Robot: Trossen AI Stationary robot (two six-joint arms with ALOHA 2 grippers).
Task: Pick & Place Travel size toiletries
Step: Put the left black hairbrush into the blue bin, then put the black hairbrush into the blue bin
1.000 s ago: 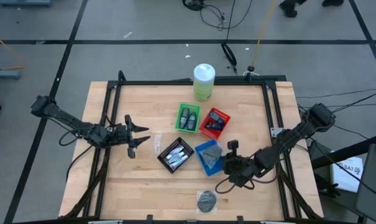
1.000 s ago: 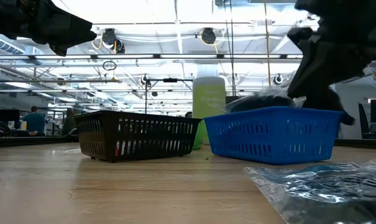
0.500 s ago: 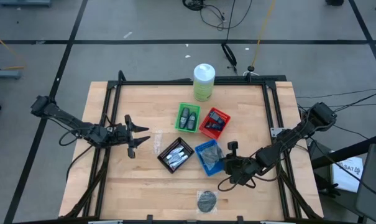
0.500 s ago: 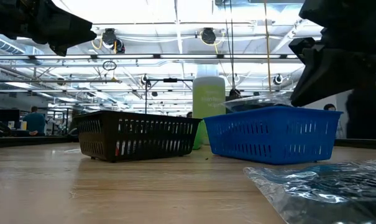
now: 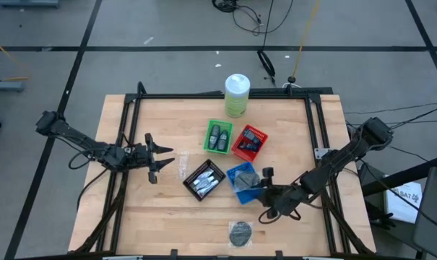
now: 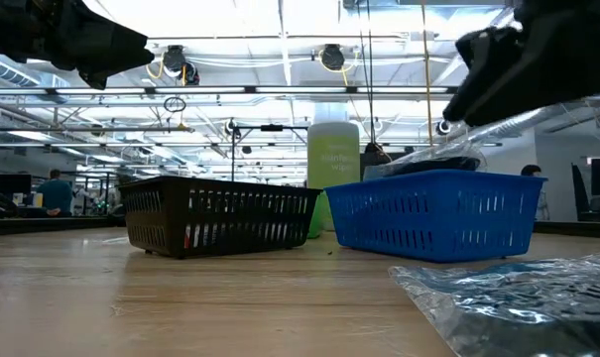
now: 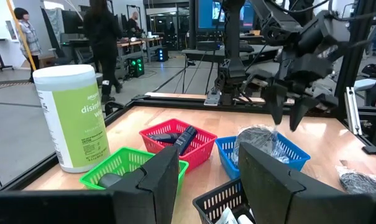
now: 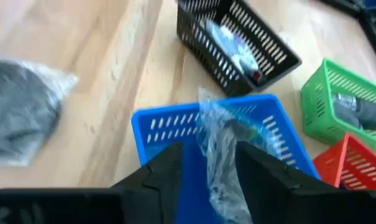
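Observation:
A grey round disc in a clear bag lies in the blue tray, with the bag's top sticking up above the rim. My right gripper hangs open just above it, its fingers on either side of the bag's top and clear of it. A second bagged grey disc lies flat on the table near the front edge. Dark grey bottles sit in the green tray, navy packs in the red one, white tubes in the black one. My left gripper waits open at the table's left.
The four trays stand close together at mid-table, with the tall pale-green canister at the far edge behind them. A black frame runs round the table. Bare wood shows at the near left and far right. People stand in the room beyond.
My right gripper has let go of the bagged disc and risen a little above the blue tray. The disc has settled into the tray, its bag still standing up past the rim.

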